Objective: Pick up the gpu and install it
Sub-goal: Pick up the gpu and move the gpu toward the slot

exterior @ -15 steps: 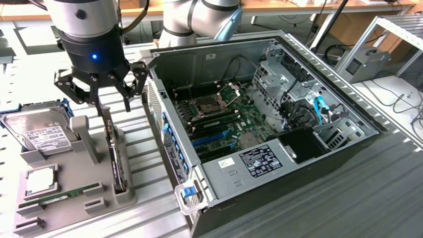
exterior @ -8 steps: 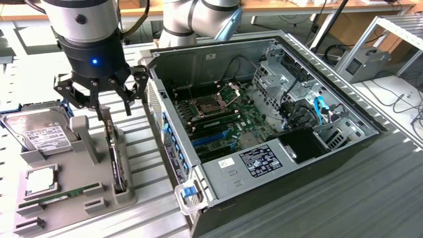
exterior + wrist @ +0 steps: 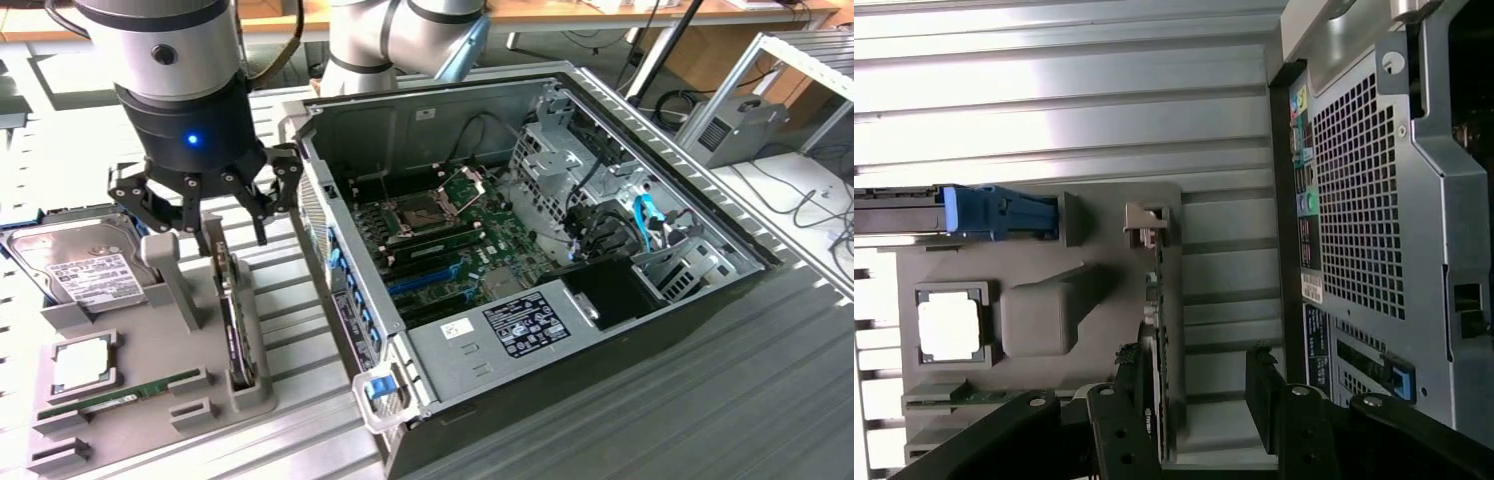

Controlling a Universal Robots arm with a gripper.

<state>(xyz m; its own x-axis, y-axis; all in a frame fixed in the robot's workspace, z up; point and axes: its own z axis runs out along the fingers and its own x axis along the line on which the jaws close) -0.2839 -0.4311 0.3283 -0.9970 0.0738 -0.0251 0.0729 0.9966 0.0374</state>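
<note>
The gpu [image 3: 238, 325] stands on its edge in a slot of the grey holder [image 3: 171, 285], on the surface [image 3: 747, 400] just beside the open computer case [image 3: 534, 250], not yet lifted. In the exterior view its long axis runs from under your tool [image 3: 220, 225] toward the front of the frame, roughly parallel to the case's near wall. The tool hangs spread wide and empty directly above the card's far end, close to it but touching nothing. From the wrist view, the gpu [image 3: 1157, 320] shows as a thin strip lying lengthwise in the gap of the tool [image 3: 1194, 385], so the fingers [image 3: 1119, 420] straddle its thickness rather than its length. Judge the line-up carefully: the card sits nearer one finger than the other, off the middle of the gap. The way to it is straight down. Farther out on the holder lie a hard drive [image 3: 80, 265], a processor [image 3: 83, 365] and a RAM stick [image 3: 120, 395], all well apart from the tool. Inside the case, the motherboard [image 3: 441, 240] lies exposed on the exterior view's right.
</note>
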